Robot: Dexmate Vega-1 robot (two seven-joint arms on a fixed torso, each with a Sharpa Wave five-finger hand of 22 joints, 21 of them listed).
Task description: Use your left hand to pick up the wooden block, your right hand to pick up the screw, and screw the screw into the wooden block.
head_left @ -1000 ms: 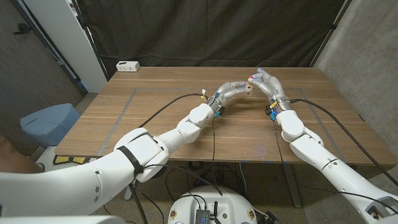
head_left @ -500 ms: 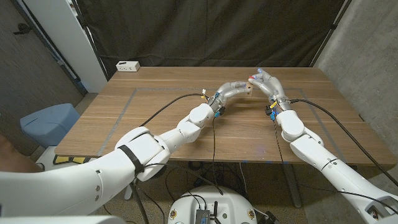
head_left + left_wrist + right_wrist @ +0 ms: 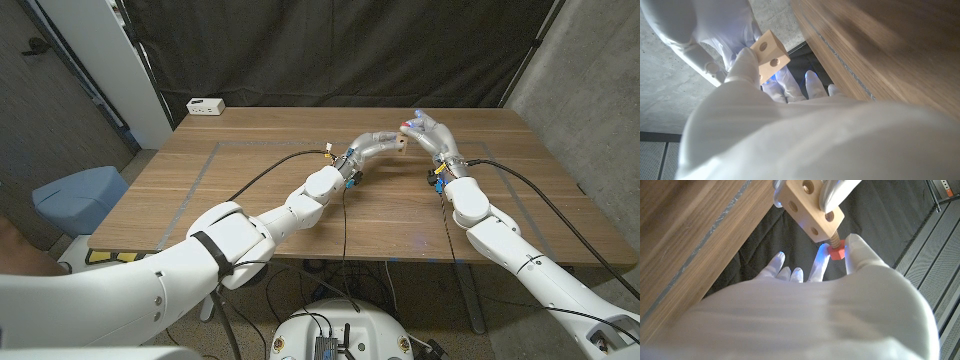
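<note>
Almost nothing has changed over the last second: in the head view both arms sit in the same pose as before, the two hands meeting above the far middle of the table (image 3: pixel 250 190), with the block and screw at the same spot between them. That stillness suggests the task is in its fine turning stage, where motion is small finger work rather than arm travel.

The left hand (image 3: pixel 375 141) holds the wooden block (image 3: pixel 807 210) up off the table, fingers wrapped on its sides; in the left wrist view the block (image 3: pixel 769 53) sticks out past the fingertips, two of its holes facing the camera. The right hand (image 3: pixel 425 131) pinches the screw (image 3: pixel 835 249) by its red head between thumb and a finger, the other fingers loosely extended beside it. The screw's threaded shank runs from the red head straight into a hole on the block's top, so block and screw are joined just ahead of the right fingertips.

Some thread still shows between head and wood, so the screw is probably only partly driven, though how deep it sits is hard to judge from this angle. More twisting is likely needed, with the shank kept in line with the hole.
</note>
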